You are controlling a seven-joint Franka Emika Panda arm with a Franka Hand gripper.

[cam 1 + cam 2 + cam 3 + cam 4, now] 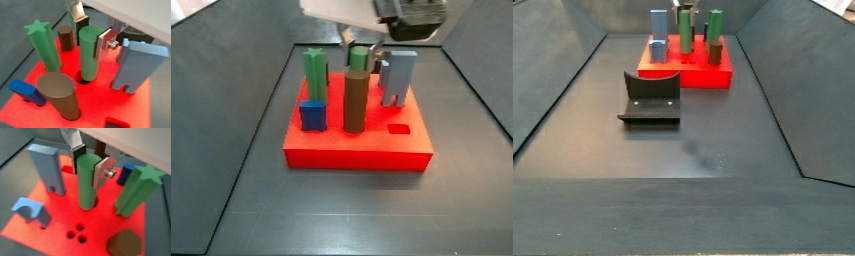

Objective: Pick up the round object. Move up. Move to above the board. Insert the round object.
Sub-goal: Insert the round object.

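Dark grey matte floor [700, 150] w/ raised side walls. Flat red rectangular board [687, 78] sits directly on it, far end, upper centre of a side view; centre frame in a side view [358, 148]. Black L-shaped fixture [649, 98] on floor just in front of board, apart. Gripper [92, 31] hangs over board.

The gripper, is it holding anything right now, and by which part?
The gripper has its jaws on either side of the round object's upper end, rod standing in the board; firm clamping cannot be told.
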